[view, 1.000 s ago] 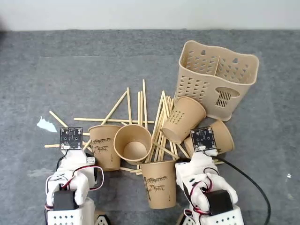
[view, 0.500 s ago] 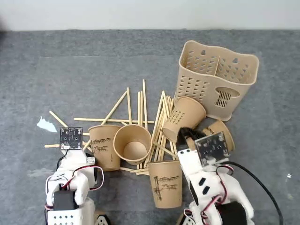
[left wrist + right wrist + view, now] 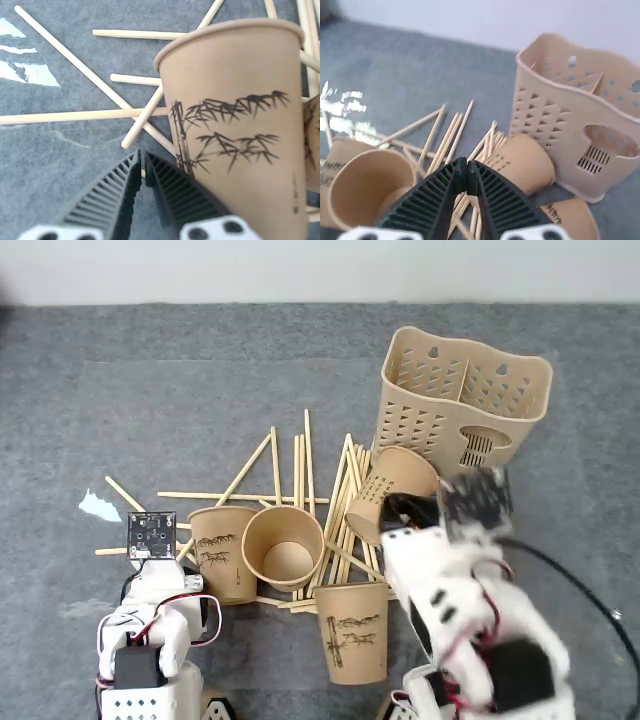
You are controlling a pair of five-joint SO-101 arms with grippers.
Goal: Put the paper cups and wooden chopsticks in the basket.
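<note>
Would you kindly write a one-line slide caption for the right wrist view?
Right gripper, shut, hovers above scattered wooden chopsticks, facing a tipped paper cup that lies next to the basket.

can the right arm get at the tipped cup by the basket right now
Likely yes: the right gripper sits close to the tan paper cup lying tipped beside the beige plastic basket, nothing between them, though its shut fingers must open first.
</note>
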